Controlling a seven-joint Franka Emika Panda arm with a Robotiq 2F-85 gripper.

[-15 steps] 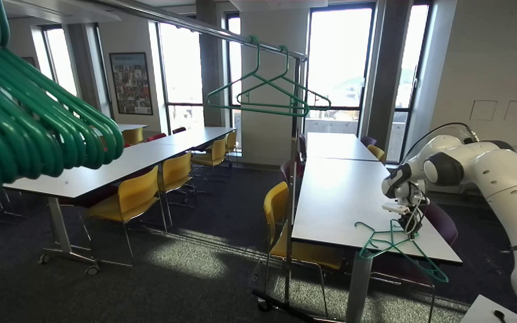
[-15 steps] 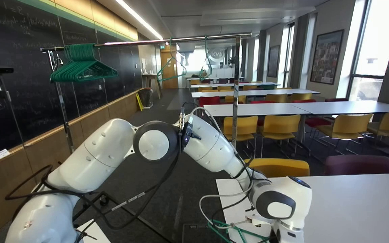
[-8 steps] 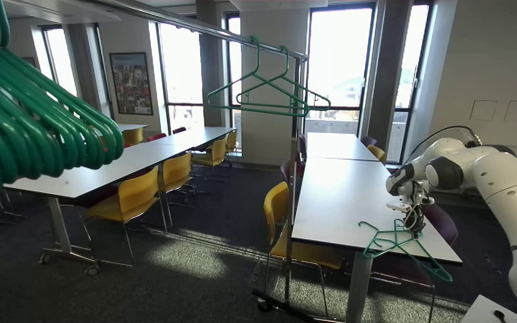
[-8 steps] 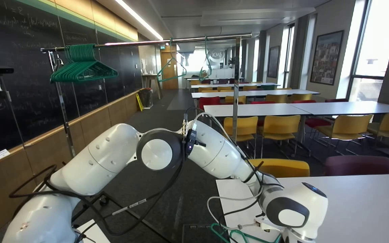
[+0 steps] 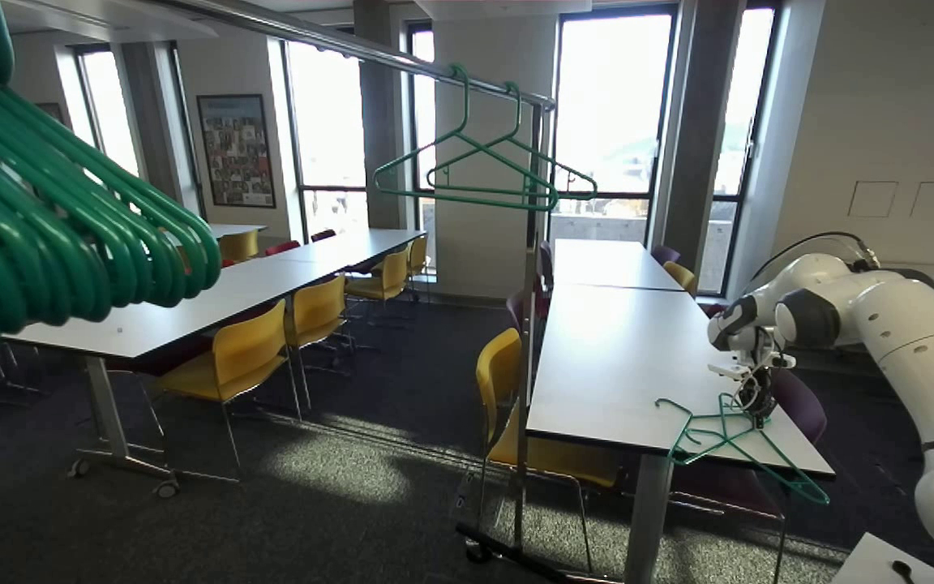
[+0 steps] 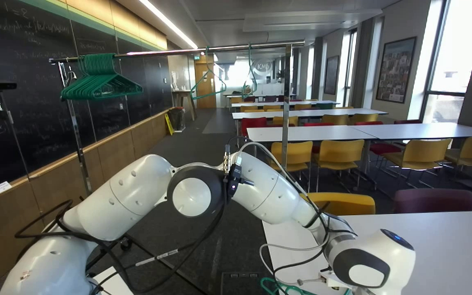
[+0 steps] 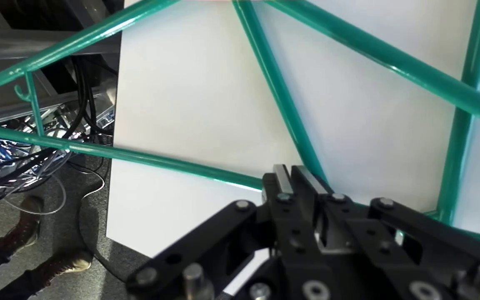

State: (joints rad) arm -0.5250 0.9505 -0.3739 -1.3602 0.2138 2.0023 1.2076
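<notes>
My pincer (image 7: 292, 170) reaches down over the near end of a smooth white table (image 7: 181, 104), its black, bolted linkages framing fingertips that stand close together with only a sliver between; whether they grasp a tube or merely stand against it, I cannot tell. Around them lie green hangers (image 7: 181, 166) of glossy plastic tubing, straight bars crossing at slants, one rounded corner jutting past the table's edge at left in the wrist view, a tiny curled hook set inside it. In both exterior views two slim hangers (image 5: 467, 199) hang on the rail of a polished metal rack (image 6: 286, 106), well apart from a dense green bunch (image 5: 86, 259) that is cut off at left in an exterior view. My fingers hide where the long lower bar passes, so I cannot count how many hangers overlap. In an exterior view my tip is lost below the bottom edge, and chalk writing on the blackboard (image 6: 27, 73) is mostly too faint to read.
</notes>
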